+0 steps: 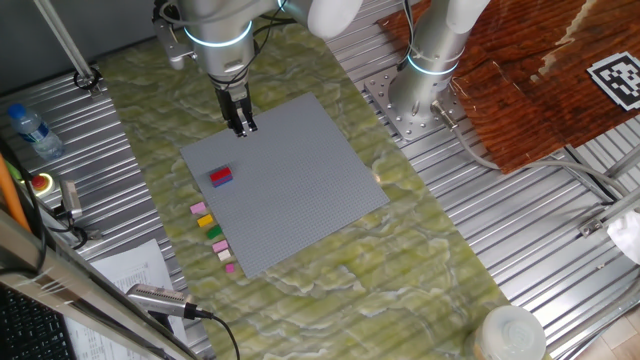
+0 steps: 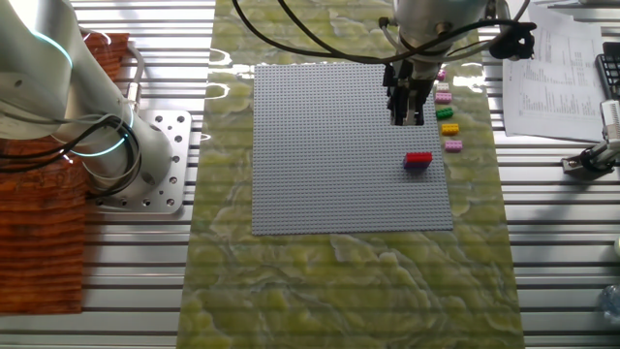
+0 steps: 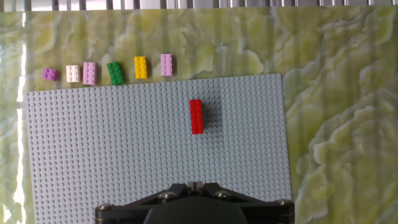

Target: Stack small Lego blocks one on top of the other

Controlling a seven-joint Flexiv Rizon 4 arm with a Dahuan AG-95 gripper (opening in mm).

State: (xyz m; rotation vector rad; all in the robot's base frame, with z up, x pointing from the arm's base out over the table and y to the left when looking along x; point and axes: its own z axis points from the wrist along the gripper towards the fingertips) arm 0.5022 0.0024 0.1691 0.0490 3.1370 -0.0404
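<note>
- The tool [image 1: 243, 127] hangs above the grey baseplate [image 1: 300, 200], its fingers close together and holding nothing.
- The red block [image 3: 196, 116] sits on the baseplate, with a purple one seemingly under it.
- Next, I think, comes a loose block from the row beside the plate, for example the yellow block [image 3: 140, 67]: open well, come straight down, grip its long sides.

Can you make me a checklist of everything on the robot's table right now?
Surface: grey baseplate on a green marbled mat.
Job's things: red brick on the baseplate, something purple under it; row of loose bricks beside the baseplate's edge, on the mat.
Clutter: water bottle, papers.
Pincer: pincer above the baseplate, holding nothing; shut.
Cables: black cables behind the arm.
Surroundings: ribbed metal table, orange cloth.
</note>
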